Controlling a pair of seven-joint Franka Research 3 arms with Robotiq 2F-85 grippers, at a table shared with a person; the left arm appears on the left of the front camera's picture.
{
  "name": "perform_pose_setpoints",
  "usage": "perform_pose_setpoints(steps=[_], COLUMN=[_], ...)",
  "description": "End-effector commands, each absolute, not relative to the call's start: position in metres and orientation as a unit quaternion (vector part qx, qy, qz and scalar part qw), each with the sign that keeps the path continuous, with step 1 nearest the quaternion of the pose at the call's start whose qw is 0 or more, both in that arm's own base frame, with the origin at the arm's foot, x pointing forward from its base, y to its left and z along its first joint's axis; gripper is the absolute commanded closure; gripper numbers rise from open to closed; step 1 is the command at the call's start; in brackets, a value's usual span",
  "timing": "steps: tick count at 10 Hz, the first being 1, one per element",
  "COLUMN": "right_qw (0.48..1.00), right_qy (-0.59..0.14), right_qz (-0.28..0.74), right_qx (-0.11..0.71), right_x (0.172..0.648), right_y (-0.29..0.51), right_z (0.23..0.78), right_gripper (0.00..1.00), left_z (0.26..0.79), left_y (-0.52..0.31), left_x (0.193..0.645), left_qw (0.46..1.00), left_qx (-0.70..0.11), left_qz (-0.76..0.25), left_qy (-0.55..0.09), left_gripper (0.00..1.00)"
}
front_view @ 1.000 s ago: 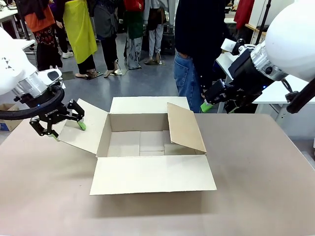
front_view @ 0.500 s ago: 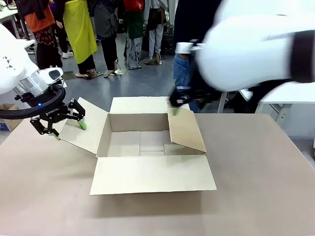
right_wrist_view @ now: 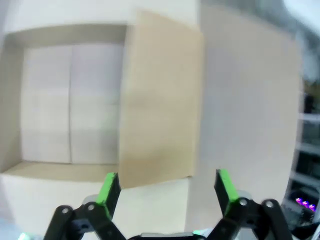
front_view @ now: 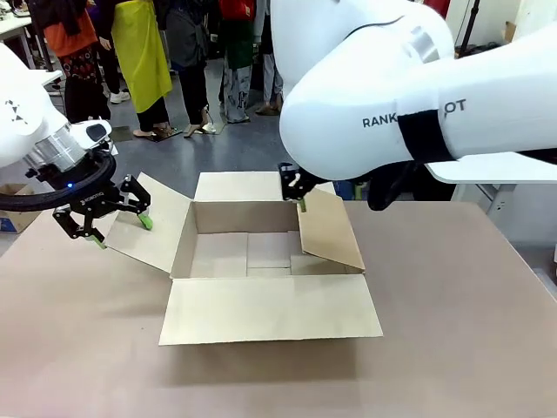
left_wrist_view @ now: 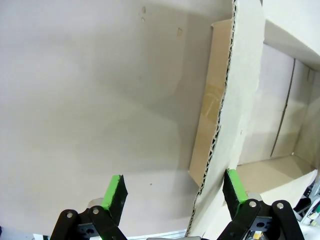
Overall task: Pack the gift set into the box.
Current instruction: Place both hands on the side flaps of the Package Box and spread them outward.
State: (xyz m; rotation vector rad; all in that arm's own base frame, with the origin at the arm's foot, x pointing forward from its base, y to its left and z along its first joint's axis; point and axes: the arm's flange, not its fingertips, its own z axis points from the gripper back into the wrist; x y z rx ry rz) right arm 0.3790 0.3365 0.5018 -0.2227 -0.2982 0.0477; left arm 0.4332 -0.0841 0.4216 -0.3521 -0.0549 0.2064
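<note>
We are looking at the box [front_view: 245, 218] sitting open at the middle of the table [front_view: 452, 305], floor showing bare cardboard, so we are judging this as the flap-clearing step before anything goes in. The left gripper [front_view: 122, 231] is hanging at the 9 o'clock flap [front_view: 150, 228], fingers apart and straddling it; in the left wrist view the left gripper [left_wrist_view: 175, 187] has the flap's corrugated edge [left_wrist_view: 220, 125] running between its pads, closer to one, not clamped. The right gripper [front_view: 298, 196] is hovering at the far top corner of the 3 o'clock flap [front_view: 329, 228], fingers also spread; the right wrist view is blurry, but the right gripper [right_wrist_view: 166, 186] is looking straight down on that flap [right_wrist_view: 160, 100]. That flap is leaning inward over the mouth, and that is what is blocking. To do it well we are suggesting getting one finger behind its inner face near the top edge, sweeping out toward 3 o'clock past upright, slowly, while the left side is bracing so the box is not sliding. Risk: the flap springing back.
</note>
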Motion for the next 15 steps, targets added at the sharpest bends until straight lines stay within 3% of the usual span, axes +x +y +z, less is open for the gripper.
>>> perform_pose_setpoints(steps=[1,2,6,15], right_qw=[0.982,0.978,0.988,0.988], right_qy=[-0.107,-0.101,-0.107,-0.105], right_qz=[-0.083,-0.120,-0.107,-0.098], right_qx=[-0.134,-0.137,-0.022,-0.060], right_x=[0.418,0.434,0.456,0.463], right_y=[0.371,0.371,0.359,0.351], right_z=[0.475,0.458,0.425,0.417], right_gripper=[0.00,0.00,0.00,0.00], left_z=[0.423,0.423,0.423,0.423], left_y=[-0.084,-0.084,-0.084,-0.084], left_x=[0.432,0.432,0.432,0.432], left_qw=[0.980,0.980,0.980,0.980], left_qx=[-0.164,-0.164,-0.164,-0.164], left_qz=[0.109,0.109,0.109,0.109], left_qy=[-0.029,-0.029,-0.029,-0.029], left_gripper=[0.00,0.00,0.00,0.00])
